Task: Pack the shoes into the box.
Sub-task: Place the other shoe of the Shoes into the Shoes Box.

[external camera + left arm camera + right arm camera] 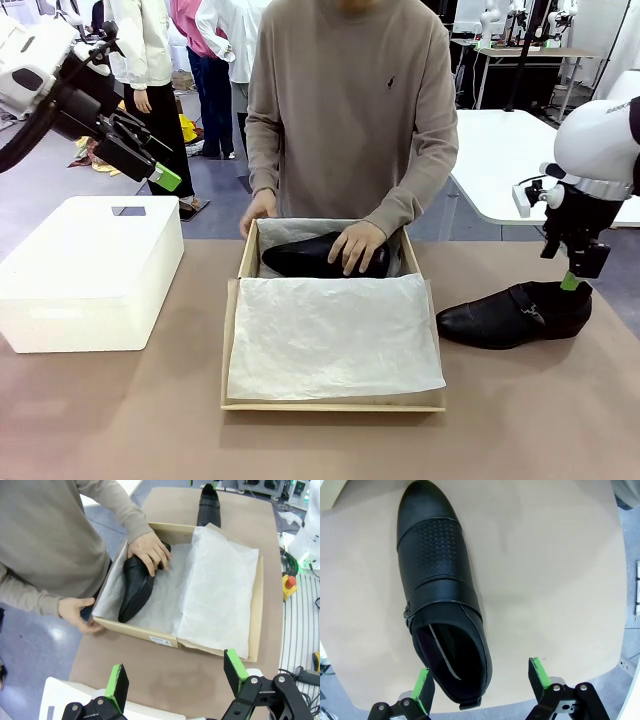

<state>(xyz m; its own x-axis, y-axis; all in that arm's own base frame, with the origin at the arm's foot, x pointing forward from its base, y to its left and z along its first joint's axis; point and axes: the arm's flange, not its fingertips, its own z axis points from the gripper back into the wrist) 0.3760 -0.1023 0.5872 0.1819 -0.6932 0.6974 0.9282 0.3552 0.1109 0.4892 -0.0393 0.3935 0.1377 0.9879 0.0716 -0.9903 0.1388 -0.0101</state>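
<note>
One shoe [315, 257] lay on its side in the far part of the box [232, 340], on the tissue paper [330, 335], with its toe towards the robot's left. The person's left hand [357, 245] rested on its heel end with the fingers curled over it. The person's right hand [258, 212] was at the far left corner of the box, outside the wall; whether it gripped the cardboard I could not tell. A loose sheet of the tissue covered the near part of the box. The second shoe [515, 313] stood upright on the table [120, 420] just right of the box and apart from it, its toe pointing at the box. The right gripper [572, 282] hung straight down over that shoe's heel. In the right wrist view its fingers [424, 682] were spread wide, with the heel opening of the shoe [442, 595] below them and nearer one finger than the other; they were not closed on it. Whether a pad touched the leather I could not tell. The left gripper [165, 178] was raised well off the table, above the far edge of the white bin [90, 270] that stood left of the box. In the left wrist view its fingers [117, 682] stood wide apart with nothing between them, pointed down at the box [257, 610].
</note>
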